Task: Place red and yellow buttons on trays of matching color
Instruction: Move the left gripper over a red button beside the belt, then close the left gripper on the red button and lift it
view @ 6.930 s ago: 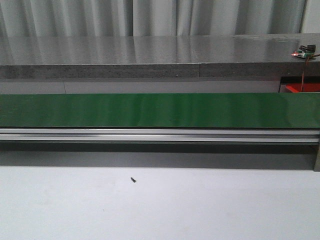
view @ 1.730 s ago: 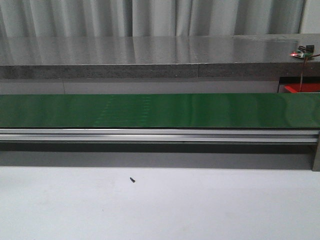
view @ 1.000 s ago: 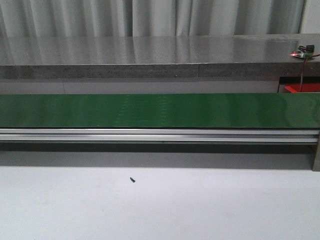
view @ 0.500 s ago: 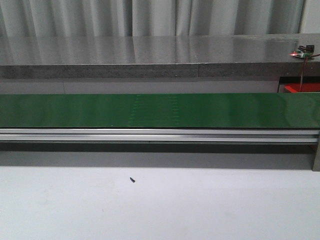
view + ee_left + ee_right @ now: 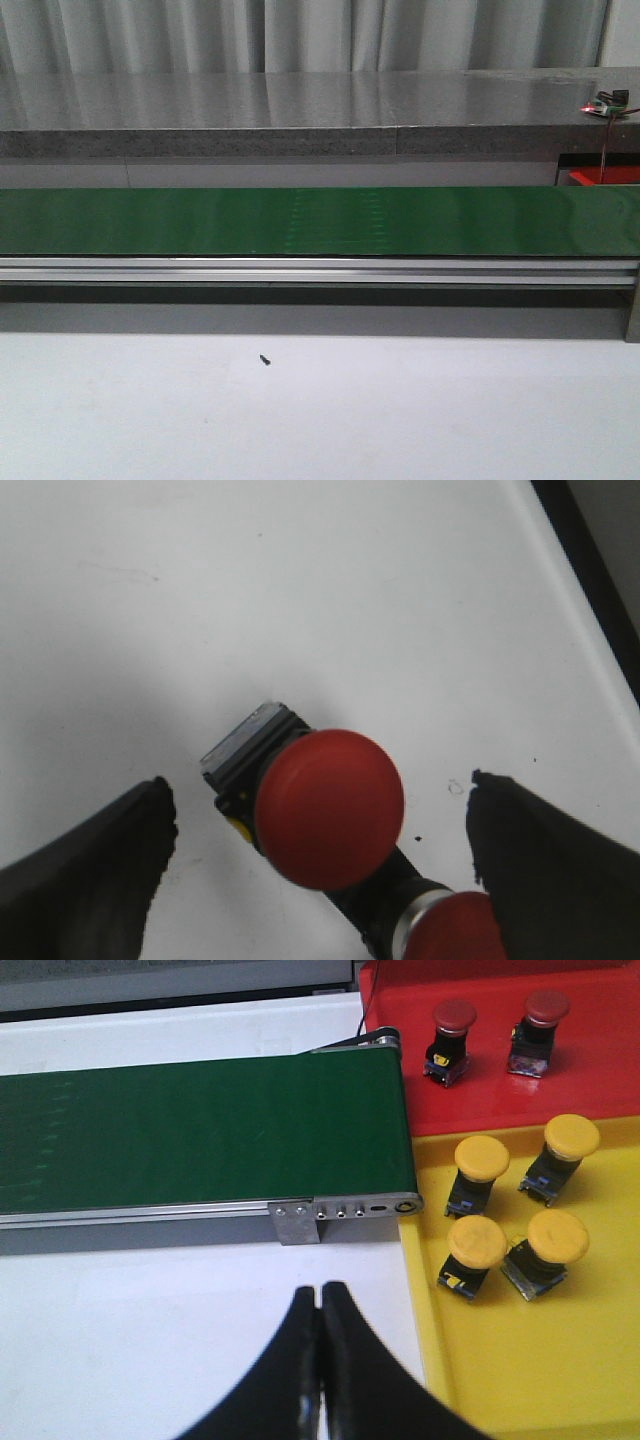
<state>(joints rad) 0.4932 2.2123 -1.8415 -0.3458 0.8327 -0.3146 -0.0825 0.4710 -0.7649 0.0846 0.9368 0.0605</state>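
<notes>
Inspector: Since half a second ago, the faint pale marking [image 5: 340, 215] on the green belt [image 5: 150, 220] has shifted to the right; nothing else in the front view has changed place.

Auditor: State of the arms?

Inspector: Neither shows in the front view; left gripper [image 5: 320, 785] has its fingers spread wide, each clear of the red button [image 5: 328, 805] between them; that button lies on the white table [image 5: 300, 580], cap towards the camera; a second red button [image 5: 450, 925] is just beside it, cut off by the frame edge.

Auditor: And the right?

Inspector: Right gripper [image 5: 320, 1300] has its fingers pressed together, holding nothing; it hangs over the table, near the belt's end.

Auditor: Trays?

Inspector: Red tray [image 5: 600, 1080] and yellow tray [image 5: 560, 1360] sit side by side past the belt's end; two red buttons [image 5: 450, 1035] stand in the red one; four yellow buttons [image 5: 478, 1170] stand in the yellow one, well apart from the gripper.
</notes>
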